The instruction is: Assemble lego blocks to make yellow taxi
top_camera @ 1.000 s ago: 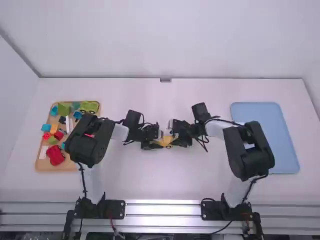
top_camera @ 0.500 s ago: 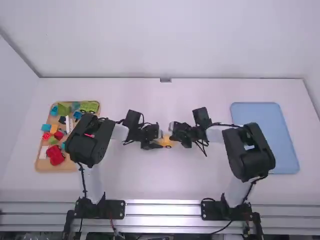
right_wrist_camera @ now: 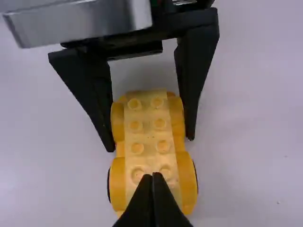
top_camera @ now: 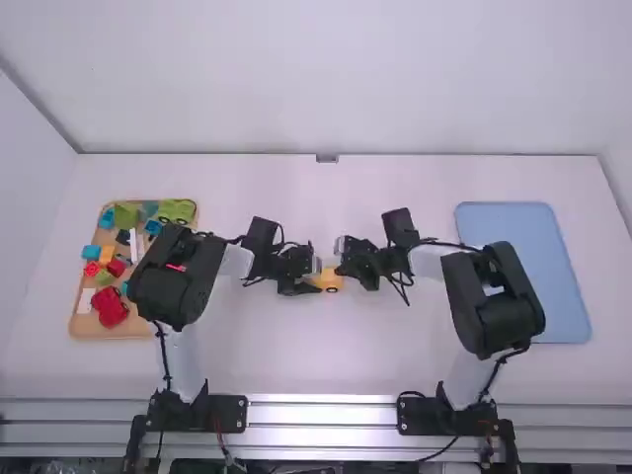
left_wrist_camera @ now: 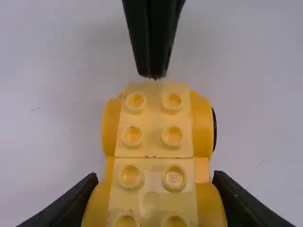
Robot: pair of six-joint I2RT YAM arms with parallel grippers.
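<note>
1. The yellow wheeled base is near the middle of the bench, between the two arms. Its studded top faces up; I cannot tell whether its wheels touch the surface.
2. Rounded yellow wheel covers bulge from its sides, and the dark edge of a wheel shows beside one of them.
3. The left tool pinches the base across its sides, one finger on each flank, so part of those flanks is hidden from me.
4. The right tool has its two fingers pressed together, with nothing between them. Their dark tips stand over the other end of the base and get in the way of seeing the studs there; whether they touch it, I cannot tell.
5. Well off to the left lies a wooden tray, crowded with parts. I can pick out a green block, a lime vehicle-like piece, an orange block, a white bar, a white flat piece and a large red piece.
6. The left arm reaches across the near right part of that tray, blocking my view of whatever is under it.
7. On the far right is a blue tray. The right arm hides some of its left side.
</note>
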